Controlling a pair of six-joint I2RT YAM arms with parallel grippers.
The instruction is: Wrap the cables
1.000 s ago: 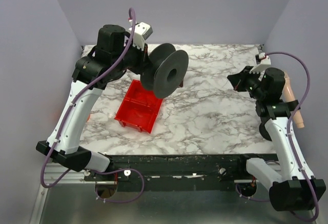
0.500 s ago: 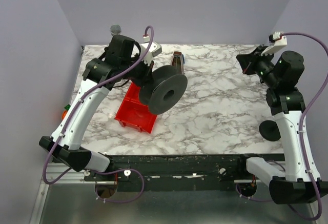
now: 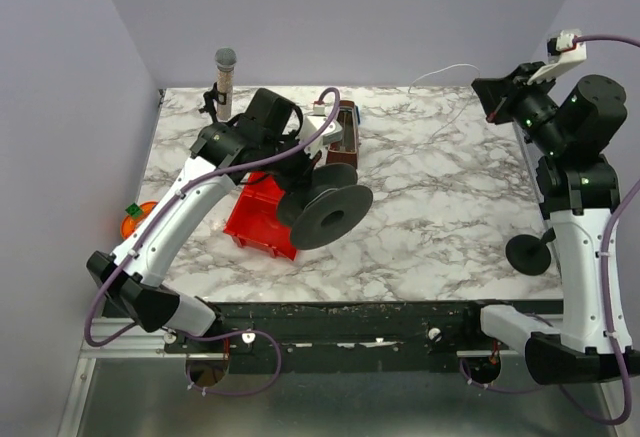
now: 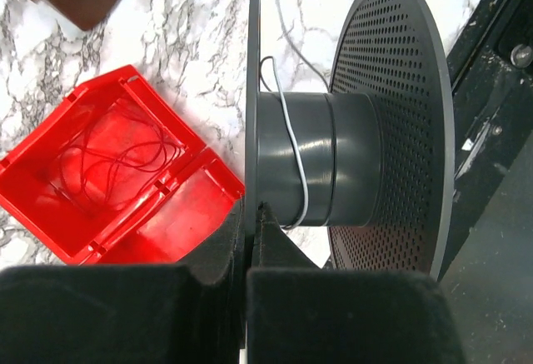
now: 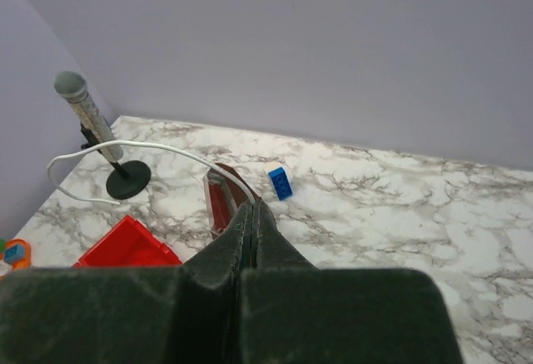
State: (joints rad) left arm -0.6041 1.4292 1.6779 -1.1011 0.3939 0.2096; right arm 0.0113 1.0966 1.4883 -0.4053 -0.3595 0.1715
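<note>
Overhead, the left claw (image 3: pixel 303 179) grips a black spool (image 3: pixel 327 213) beside the red bin (image 3: pixel 258 219) on the marble counter (image 3: pixel 430 207). The right claw (image 3: pixel 488 100) is raised at the far right, the white cable (image 3: pixel 440 69) arcing beside it. Left wrist: the cable loops once around the spool's hub. Right wrist: the claw is pinched shut on the cable partway along, its loose end free to the left.

The table (image 3: pixel 430 207) has a white marble top with grey veins. A red plastic bin (image 3: pixel 255 219) lies on its left half. Behind the bin is a dark brown box-like object (image 3: pixel 347 122), with a small blue block (image 5: pixel 281 182) just beside it. A microphone (image 3: pixel 225 62) on a round black base stands in the far left corner. A black disc-shaped stand (image 3: pixel 527 252) is near the right edge.
</note>
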